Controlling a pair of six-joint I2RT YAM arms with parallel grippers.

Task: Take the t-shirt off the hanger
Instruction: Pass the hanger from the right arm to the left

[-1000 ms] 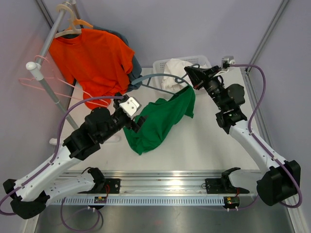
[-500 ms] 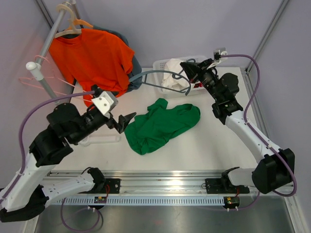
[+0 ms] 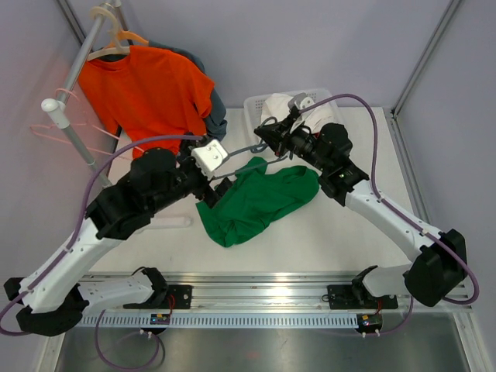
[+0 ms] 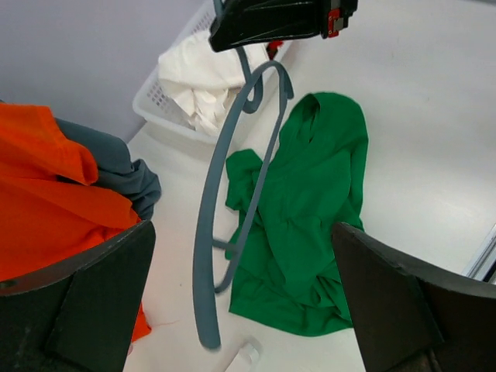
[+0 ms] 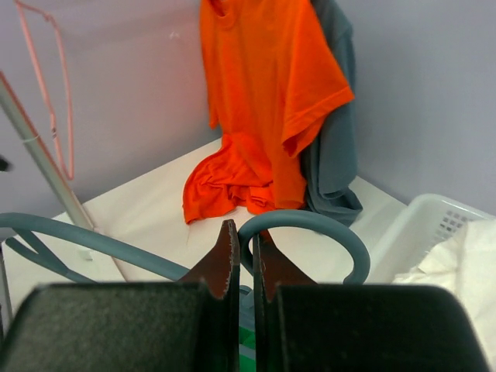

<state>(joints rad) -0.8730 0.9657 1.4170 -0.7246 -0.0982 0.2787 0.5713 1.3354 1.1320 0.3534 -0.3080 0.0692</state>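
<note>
We see the biggest change in the green shirt. A second ago it hung draped from the hanger between the two arms; now it lies in a loose heap on the table, in front of the basket, with no gripper on it. The hanger has come out of it bare. The right arm first carried it up toward the basket and has since swung it back low and to the left. Its lower end now hangs over the shirt's upper left edge, and we cannot tell whether it touches the cloth. The right gripper has its fingers pressed together on the hanger's hook, as before. The left gripper was already open, drew back, and has returned beside the shirt's left edge with its fingers spread wide and nothing between them. We judge the removal itself done, since the hanger looks free of the shirt; what may remain is setting the hanger down. The orange shirt at the back left hangs unchanged. We find no brand, label or lettering that we can read on any cloth, on the hanger or on the arms.
</note>
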